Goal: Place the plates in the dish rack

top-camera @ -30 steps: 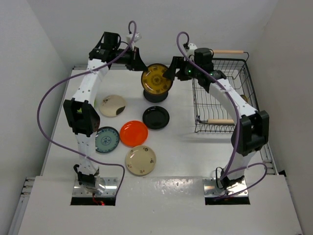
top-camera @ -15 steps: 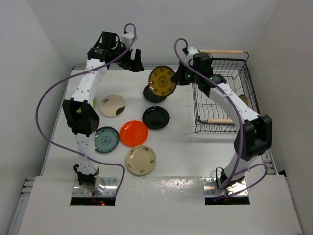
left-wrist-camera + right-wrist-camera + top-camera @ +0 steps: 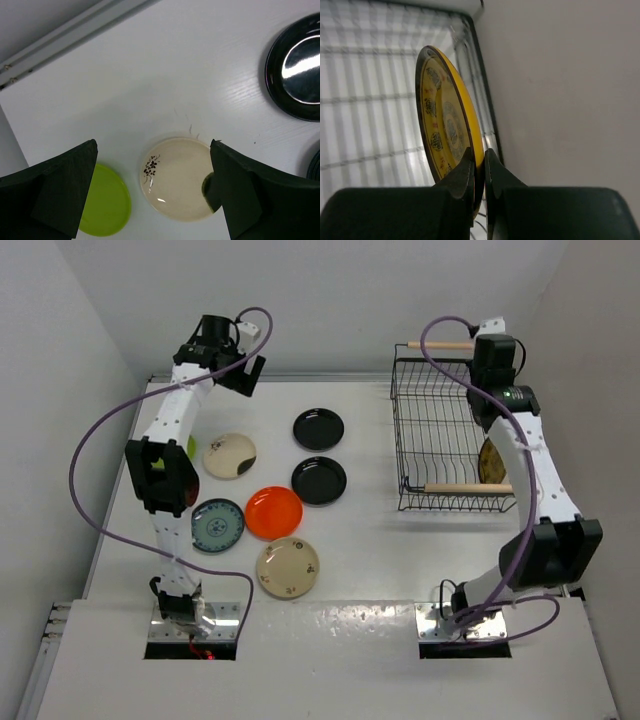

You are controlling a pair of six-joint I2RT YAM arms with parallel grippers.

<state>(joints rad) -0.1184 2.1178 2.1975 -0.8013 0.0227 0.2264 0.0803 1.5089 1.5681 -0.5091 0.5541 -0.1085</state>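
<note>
My right gripper [image 3: 479, 156] is shut on the edge of a gold-brown patterned plate [image 3: 447, 120], held upright over the far right corner of the black wire dish rack [image 3: 481, 75]. From above, that gripper [image 3: 495, 360] covers the held plate. Another gold-brown plate [image 3: 488, 462] stands on edge at the right side of the dish rack [image 3: 403, 440]. My left gripper [image 3: 152, 145] hangs open and empty over a cream plate [image 3: 177, 180] and a lime green plate [image 3: 105, 202]. It is at the far left [image 3: 238, 375].
Flat on the table lie two black plates [image 3: 318, 428] [image 3: 319, 480], an orange-red plate [image 3: 273, 512], a teal plate [image 3: 218, 525] and two cream plates [image 3: 230, 455] [image 3: 288, 567]. The right wall stands close beside the rack. Purple cables loop from both arms.
The left gripper let go of the gold-brown plate, opened and drew back to the left. The right gripper closed on the plate and carried it from the table's middle to the rack's far right corner.
</note>
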